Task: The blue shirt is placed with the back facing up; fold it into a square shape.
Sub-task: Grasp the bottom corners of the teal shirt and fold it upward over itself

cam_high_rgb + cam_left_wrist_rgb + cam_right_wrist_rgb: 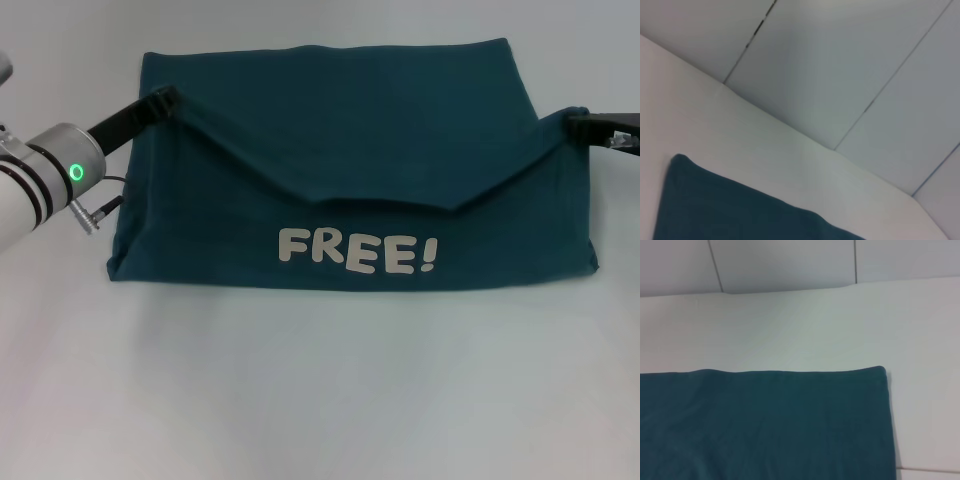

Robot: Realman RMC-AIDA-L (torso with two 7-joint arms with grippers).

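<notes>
Blue shirt (350, 170) between both tools.

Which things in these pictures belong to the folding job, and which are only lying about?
Belonging to the job:
- the large dark teal-blue cotton shirt, partly folded, white "FREE!" lettering showing
- the left gripper, at the shirt's left fold corner
- the right gripper, at its right fold corner

Only lying about:
- nothing; only the plain white table beneath
</notes>
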